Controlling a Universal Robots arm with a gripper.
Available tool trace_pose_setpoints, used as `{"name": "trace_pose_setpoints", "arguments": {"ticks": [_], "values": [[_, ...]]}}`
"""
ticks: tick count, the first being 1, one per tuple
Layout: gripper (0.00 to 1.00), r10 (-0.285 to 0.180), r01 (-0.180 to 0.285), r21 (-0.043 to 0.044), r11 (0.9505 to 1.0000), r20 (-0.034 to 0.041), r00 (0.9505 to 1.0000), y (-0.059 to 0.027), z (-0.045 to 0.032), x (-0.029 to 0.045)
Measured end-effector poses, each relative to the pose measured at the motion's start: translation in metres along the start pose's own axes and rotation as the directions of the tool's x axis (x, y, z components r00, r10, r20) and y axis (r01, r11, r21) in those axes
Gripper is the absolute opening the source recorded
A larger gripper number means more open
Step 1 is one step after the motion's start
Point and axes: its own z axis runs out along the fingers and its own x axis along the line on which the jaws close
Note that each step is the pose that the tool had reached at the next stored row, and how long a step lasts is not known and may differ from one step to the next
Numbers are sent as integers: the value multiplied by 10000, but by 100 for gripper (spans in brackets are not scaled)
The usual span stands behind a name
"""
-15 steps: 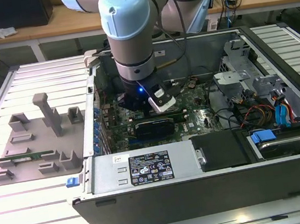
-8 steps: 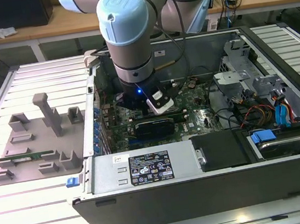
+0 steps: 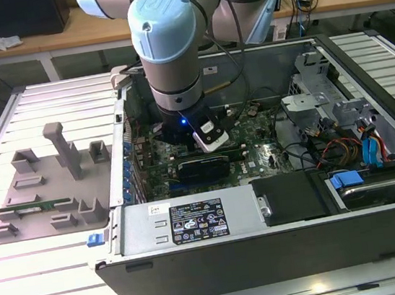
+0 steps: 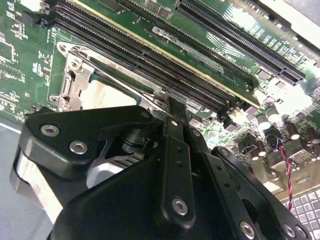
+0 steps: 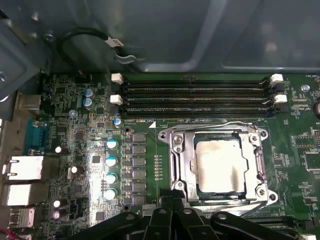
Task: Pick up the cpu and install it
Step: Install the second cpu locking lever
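The cpu [image 5: 220, 165], a flat square chip with a smudged silvery top, lies in the socket on the green motherboard, ringed by a metal frame [image 5: 175, 150] with screws at its corners. Part of its pale top, the cpu [image 4: 102, 95], also peeks out past the black linkage in the second wrist view. My gripper [image 5: 172, 196] is low over the board at the socket's edge, beside the chip and not over it. Its black fingers meet at a point on the frame's rim, gripper [image 4: 170, 107], shut with nothing between them. In the exterior view the arm's wrist [image 3: 173, 71] reaches down into the open computer case [image 3: 269, 247].
Black memory slots [image 5: 195, 97] run along one side of the socket, and capacitors [image 5: 111, 167] and rear ports stand on another. The case walls surround the board. Cables and a drive bay [image 3: 358, 148] fill the exterior view's right. A grey fixture tray [image 3: 43, 189] with a green memory stick lies outside on its left.
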Motion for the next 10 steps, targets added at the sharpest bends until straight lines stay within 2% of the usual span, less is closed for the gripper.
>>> {"name": "trace_pose_setpoints", "arguments": {"ticks": [1,3,4,5,8,10], "values": [[11,0,0,-1,10000,0,10000,19,-72,-4],[11,0,0,-3,10000,1,10000,36,-137,-7],[11,2,-2,-2,10000,1,10000,61,-225,-12],[11,3,-3,-1,10000,1,10000,74,-271,-15],[11,17,-17,11,10000,5,10000,105,-372,-19],[11,30,-30,76,10000,11,10000,122,-408,-23]]}}
